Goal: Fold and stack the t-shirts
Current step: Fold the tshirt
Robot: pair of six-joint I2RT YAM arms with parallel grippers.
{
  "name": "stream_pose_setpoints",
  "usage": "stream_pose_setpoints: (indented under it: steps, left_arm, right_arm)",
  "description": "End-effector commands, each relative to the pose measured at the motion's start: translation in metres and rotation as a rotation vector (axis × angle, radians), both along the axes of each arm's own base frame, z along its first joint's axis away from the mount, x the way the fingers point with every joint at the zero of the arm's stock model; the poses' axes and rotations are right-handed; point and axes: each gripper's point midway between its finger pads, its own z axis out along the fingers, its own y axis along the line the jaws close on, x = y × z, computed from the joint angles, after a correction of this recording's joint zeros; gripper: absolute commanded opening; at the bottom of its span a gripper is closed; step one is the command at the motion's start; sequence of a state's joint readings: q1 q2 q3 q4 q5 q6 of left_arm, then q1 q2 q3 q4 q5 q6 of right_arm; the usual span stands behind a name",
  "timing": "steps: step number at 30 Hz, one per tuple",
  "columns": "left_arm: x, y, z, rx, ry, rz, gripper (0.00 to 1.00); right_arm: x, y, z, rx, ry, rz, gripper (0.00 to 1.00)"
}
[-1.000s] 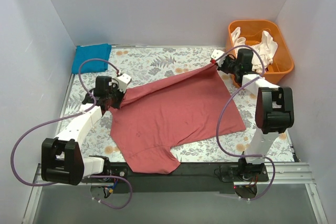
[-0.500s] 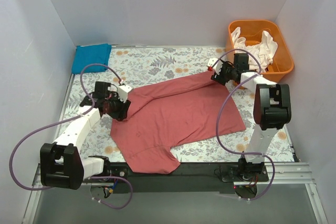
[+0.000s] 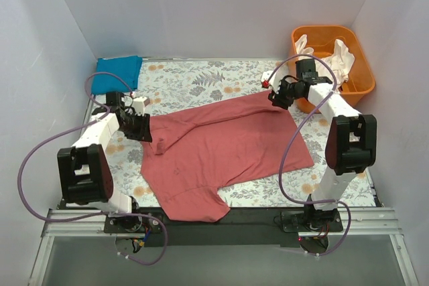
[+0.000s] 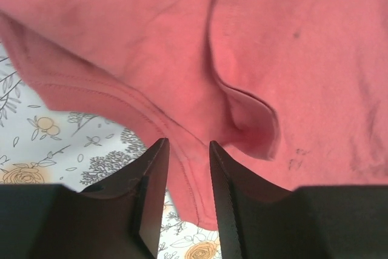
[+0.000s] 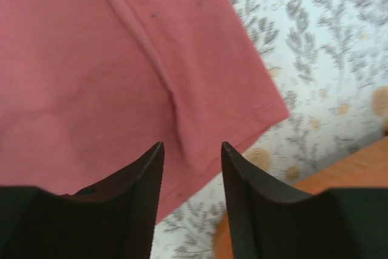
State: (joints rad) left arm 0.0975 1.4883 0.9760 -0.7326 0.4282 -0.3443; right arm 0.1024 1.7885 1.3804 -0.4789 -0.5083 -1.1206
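Observation:
A red t-shirt [image 3: 221,145] lies spread on the floral table, its far edge loosely rumpled. My left gripper [image 3: 146,128] is open just over the shirt's left sleeve edge; in the left wrist view [image 4: 188,150] the sleeve hem [image 4: 182,150] lies below the parted fingers. My right gripper [image 3: 273,95] is open above the shirt's far right corner; in the right wrist view [image 5: 192,150] the corner [image 5: 254,101] lies flat under it. A folded blue t-shirt [image 3: 115,74] sits at the far left corner.
An orange basket [image 3: 358,89] holding white shirts [image 3: 338,55] stands at the far right, close behind the right gripper; its edge shows in the right wrist view [image 5: 357,168]. White walls enclose the table on three sides.
Both grippers have let go of the shirt's far edge, which dropped flat from its stretched, lifted state. The left arm swung back to the left; the right gripper drew slightly inward and lower.

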Motion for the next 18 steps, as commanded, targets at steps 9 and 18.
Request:
stream_pose_setpoints:
  steps: [9, 18]
  left_arm:
    - [0.043, 0.051, -0.046, -0.055, 0.123, 0.227, 0.37]
    - [0.123, 0.107, -0.067, 0.035, 0.097, 0.286, 0.37]
  right_arm:
    - [-0.09, -0.002, -0.043, -0.114, 0.264, -0.011, 0.41]
    - [-0.139, 0.036, -0.077, -0.149, 0.408, 0.039, 0.39]
